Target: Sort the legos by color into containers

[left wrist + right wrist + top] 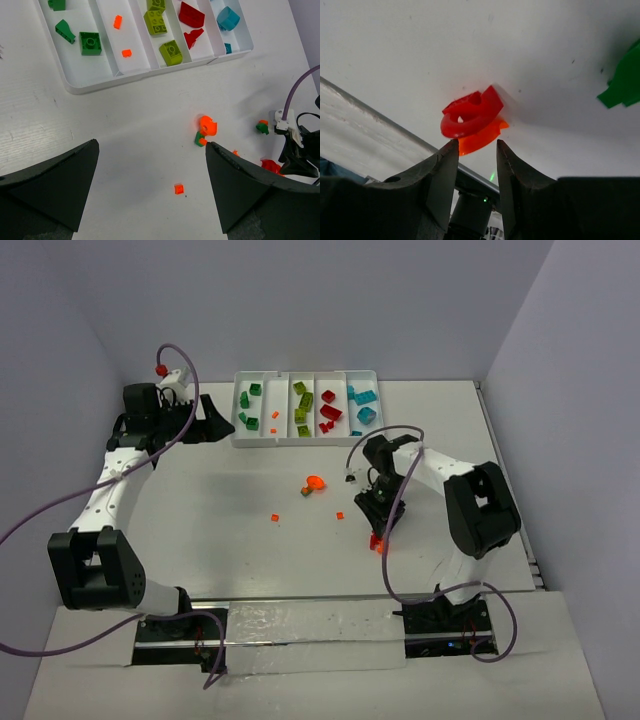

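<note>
The white tray at the back holds sorted legos in five compartments: dark green, orange, lime, red and teal. Loose on the table are an orange round piece, two tiny orange bits and a red ring piece. My right gripper is slightly open, its tips just short of the red ring piece, which lies on an orange piece. My left gripper is wide open and empty, high above the table beside the tray's left end.
The left wrist view shows the tray's near rim, the orange round piece against a green-and-orange bit, a tiny orange bit and a green-orange bit. A green piece lies under the right gripper.
</note>
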